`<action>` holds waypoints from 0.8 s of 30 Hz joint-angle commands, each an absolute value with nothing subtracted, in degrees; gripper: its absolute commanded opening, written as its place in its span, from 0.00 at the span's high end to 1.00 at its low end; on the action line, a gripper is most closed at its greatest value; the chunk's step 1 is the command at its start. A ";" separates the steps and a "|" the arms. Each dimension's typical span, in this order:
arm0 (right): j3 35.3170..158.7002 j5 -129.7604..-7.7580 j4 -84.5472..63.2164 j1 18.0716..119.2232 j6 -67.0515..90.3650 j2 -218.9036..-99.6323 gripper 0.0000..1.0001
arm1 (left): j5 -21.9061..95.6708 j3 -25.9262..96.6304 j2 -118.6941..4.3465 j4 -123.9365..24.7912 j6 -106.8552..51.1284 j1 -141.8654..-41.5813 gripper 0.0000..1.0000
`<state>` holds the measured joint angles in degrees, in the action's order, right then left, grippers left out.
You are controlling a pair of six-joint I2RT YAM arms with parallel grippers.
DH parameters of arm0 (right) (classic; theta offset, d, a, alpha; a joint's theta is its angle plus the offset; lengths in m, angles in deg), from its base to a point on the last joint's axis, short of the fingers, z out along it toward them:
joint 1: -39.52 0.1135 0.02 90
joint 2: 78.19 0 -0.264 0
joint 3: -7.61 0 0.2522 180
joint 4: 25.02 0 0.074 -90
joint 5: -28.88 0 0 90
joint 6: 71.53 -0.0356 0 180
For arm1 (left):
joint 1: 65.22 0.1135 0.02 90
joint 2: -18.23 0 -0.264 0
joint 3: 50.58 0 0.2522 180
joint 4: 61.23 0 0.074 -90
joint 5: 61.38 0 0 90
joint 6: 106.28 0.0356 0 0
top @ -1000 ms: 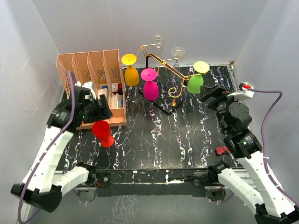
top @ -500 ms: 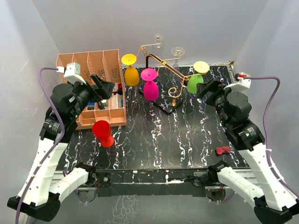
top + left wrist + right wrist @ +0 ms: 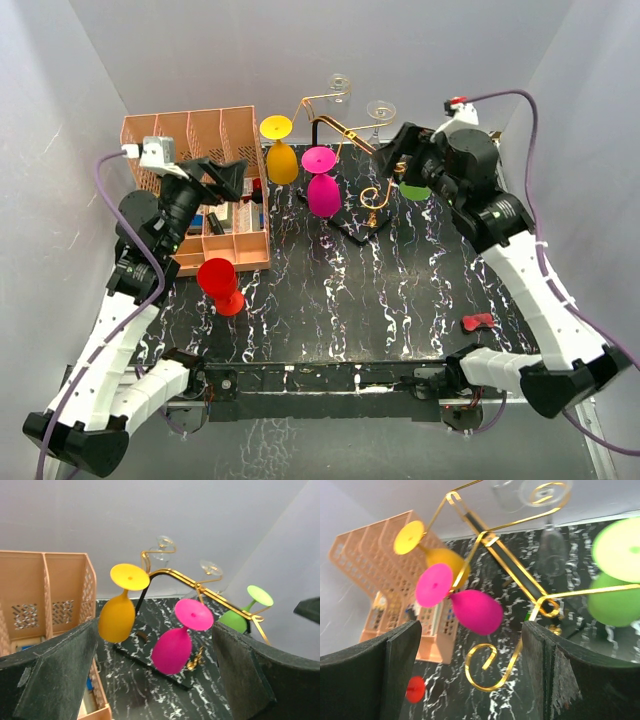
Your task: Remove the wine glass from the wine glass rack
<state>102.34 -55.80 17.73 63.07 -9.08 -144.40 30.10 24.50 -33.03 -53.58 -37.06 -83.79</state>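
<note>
The wine glass rack (image 3: 345, 128) stands at the back centre, a gold wire frame on a black post and base. A yellow glass (image 3: 281, 160), a magenta glass (image 3: 322, 192) and a green glass (image 3: 417, 190) hang upside down from it, along with two clear glasses (image 3: 380, 110). My left gripper (image 3: 228, 178) is open and empty, left of the yellow glass; its view shows the yellow (image 3: 117, 620) and magenta (image 3: 172, 650) glasses ahead. My right gripper (image 3: 400, 155) is open and empty, raised at the rack's right arm, partly hiding the green glass. Its view shows the gold scroll (image 3: 485, 670) between the fingers (image 3: 555, 680).
A peach slotted organiser (image 3: 190, 140) with small items stands at the back left. A red glass (image 3: 220, 285) stands on the black marbled table (image 3: 340, 300) in front of it. A small red object (image 3: 478, 322) lies at the right front.
Both arms have risen. My right gripper moved up and left to the rack's right arm. My left gripper lifted off the organiser and turned toward the rack.
</note>
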 commanded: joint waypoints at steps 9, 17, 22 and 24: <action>112.18 -77.85 12.89 63.06 -14.55 -157.63 0.27 | 25.29 13.55 -27.88 -61.52 -25.24 -86.51 0.04; 109.37 -79.29 4.84 63.07 -20.25 -160.65 0.39 | 23.39 11.85 -27.51 -62.40 -24.38 -88.34 0.03; 109.22 -77.59 3.85 63.02 -21.37 -162.71 0.41 | 22.83 11.20 -27.60 -62.82 -24.36 -89.50 0.03; 109.18 -77.21 2.72 63.07 -22.05 -163.54 0.43 | 22.50 11.05 -27.56 -62.93 -24.20 -89.64 0.03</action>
